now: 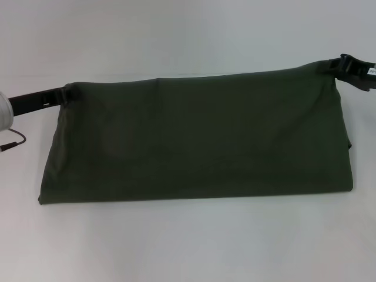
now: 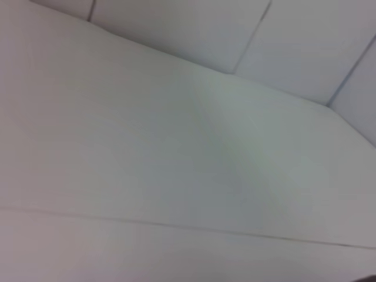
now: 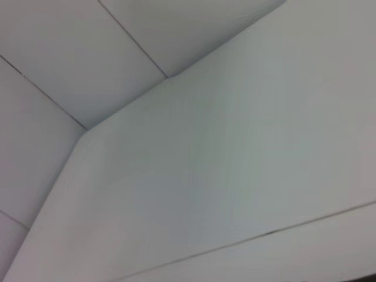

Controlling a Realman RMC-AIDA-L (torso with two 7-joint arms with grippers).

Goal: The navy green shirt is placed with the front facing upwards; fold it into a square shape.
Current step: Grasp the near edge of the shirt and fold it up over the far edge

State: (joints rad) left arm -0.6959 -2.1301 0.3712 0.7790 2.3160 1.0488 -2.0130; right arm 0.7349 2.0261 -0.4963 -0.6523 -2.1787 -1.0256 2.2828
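Navy green shirt (image 1: 200,138) is lying across the middle of the head view as a wide, dark olive band on the white table (image 1: 188,247), its plain side showing and no lettering visible. Its lower edge is resting flat on the table toward the bottom of the frame, while its upper edge is being held raised and stretched between the two upper corners. At the upper left corner of the cloth, the left gripper (image 1: 66,94) is pinching the fabric, its black fingers closed onto the edge, with the arm reaching in from the left border of the frame. At the upper right corner, the right gripper (image 1: 339,66) is likewise clamping the fabric edge, its black fingers closed on the cloth near the top right of the frame. A thin dark cable (image 1: 14,141) is hanging from the left arm at the left edge, just beside the shirt. Both wrist views are showing only bare white table surface and pale wall panels.
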